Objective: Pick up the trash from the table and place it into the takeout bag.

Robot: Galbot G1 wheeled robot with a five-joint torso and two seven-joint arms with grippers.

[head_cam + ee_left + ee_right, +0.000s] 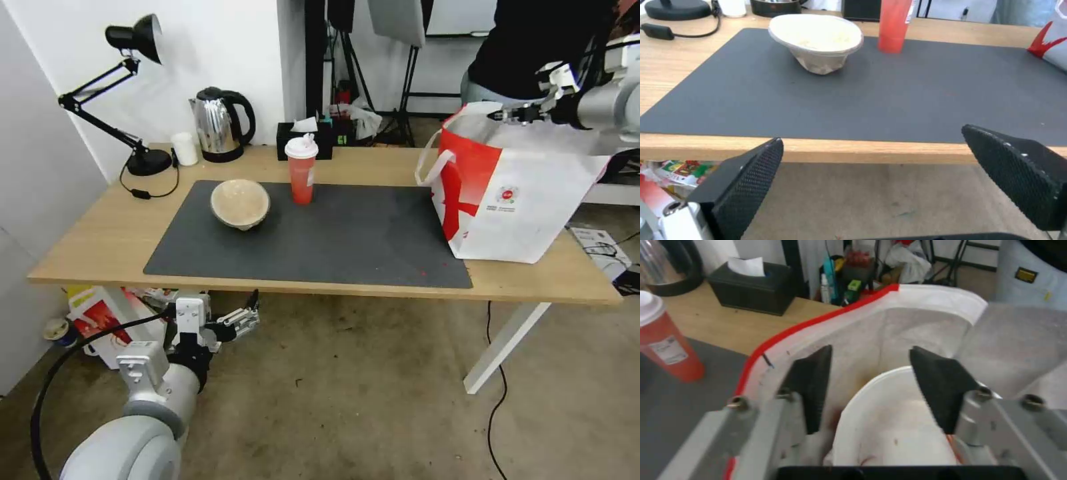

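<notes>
Right gripper: above the mouth of the takeout bag, jaws spread apart, holding nothing. White bowl: inside the bag, directly below the gap between the jaws, apart from them. Left gripper: low, before the table edge, jaws wide, empty. Tan bowl and red cup: on the dark mat, well beyond the left jaws.

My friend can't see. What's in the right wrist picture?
The open right gripper hangs over the takeout bag, with a white bowl inside below it. A red cup stands on the table beside the bag.
</notes>
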